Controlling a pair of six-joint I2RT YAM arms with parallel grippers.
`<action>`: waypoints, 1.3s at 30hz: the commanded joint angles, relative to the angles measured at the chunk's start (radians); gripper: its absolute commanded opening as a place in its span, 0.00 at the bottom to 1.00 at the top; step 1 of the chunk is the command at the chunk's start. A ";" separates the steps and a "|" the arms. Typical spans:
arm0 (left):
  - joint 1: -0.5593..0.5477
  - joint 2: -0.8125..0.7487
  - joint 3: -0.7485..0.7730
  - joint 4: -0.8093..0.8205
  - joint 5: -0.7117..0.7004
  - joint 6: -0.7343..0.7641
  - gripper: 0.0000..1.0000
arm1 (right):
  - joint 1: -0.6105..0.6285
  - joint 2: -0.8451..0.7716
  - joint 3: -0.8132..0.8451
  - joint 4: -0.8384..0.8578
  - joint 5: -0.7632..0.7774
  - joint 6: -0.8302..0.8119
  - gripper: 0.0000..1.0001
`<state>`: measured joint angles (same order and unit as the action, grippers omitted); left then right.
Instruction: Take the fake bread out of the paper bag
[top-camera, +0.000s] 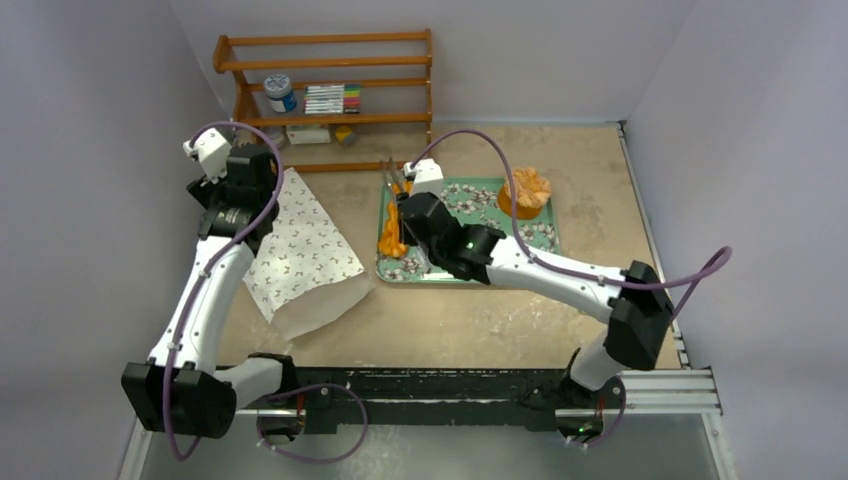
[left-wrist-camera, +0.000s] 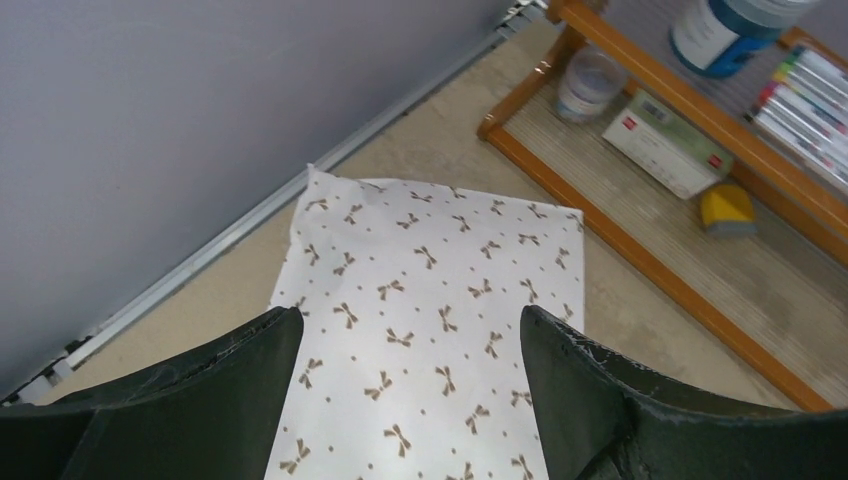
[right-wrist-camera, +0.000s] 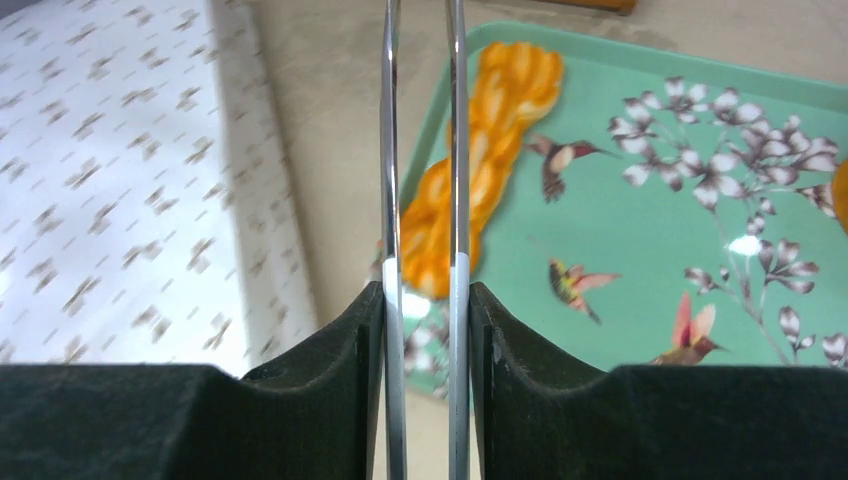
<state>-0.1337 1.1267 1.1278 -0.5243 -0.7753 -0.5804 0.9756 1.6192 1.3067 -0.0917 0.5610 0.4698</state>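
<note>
From above, the paper bag (top-camera: 300, 250) is lying flat on the table left of the green tray (top-camera: 480, 215), its mouth turned toward the arms' bases. No bread is showing in it. Two pieces of the fake bread are sitting on the tray: a twisted orange loaf (top-camera: 390, 238) by the left rim and a pale ruffled pastry (top-camera: 526, 190) at the far right corner. The tray seems to be serving as the drop-off spot. The left gripper (top-camera: 268, 195) is hovering over the bag's far corner, probably to pin or lift the closed end. In the left wrist view, its jaws are standing wide apart with only printed paper between them, gripping nothing, and the wooden rack (left-wrist-camera: 700, 200) is lying beyond. In the right wrist view, the right gripper (right-wrist-camera: 425, 290) is squeezing a pair of metal tongs (right-wrist-camera: 455, 150), presumably for reach into the bag. The blades are running narrow and parallel above the twisted loaf, their tips out of frame, so whether they are pinching anything cannot be told.
</note>
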 joint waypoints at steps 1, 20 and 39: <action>0.118 0.063 0.076 -0.037 0.059 0.009 0.81 | 0.137 -0.138 -0.025 -0.066 0.101 -0.006 0.35; 0.333 0.224 0.071 -0.033 0.154 -0.085 0.81 | 0.786 -0.401 -0.237 -0.299 0.246 0.176 0.35; 0.354 0.281 0.032 0.015 0.186 -0.114 0.80 | 0.746 -0.174 -0.231 -0.090 0.092 0.086 0.37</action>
<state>0.2119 1.3945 1.1538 -0.5529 -0.6014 -0.6724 1.7660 1.4151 1.0477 -0.2813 0.6804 0.6006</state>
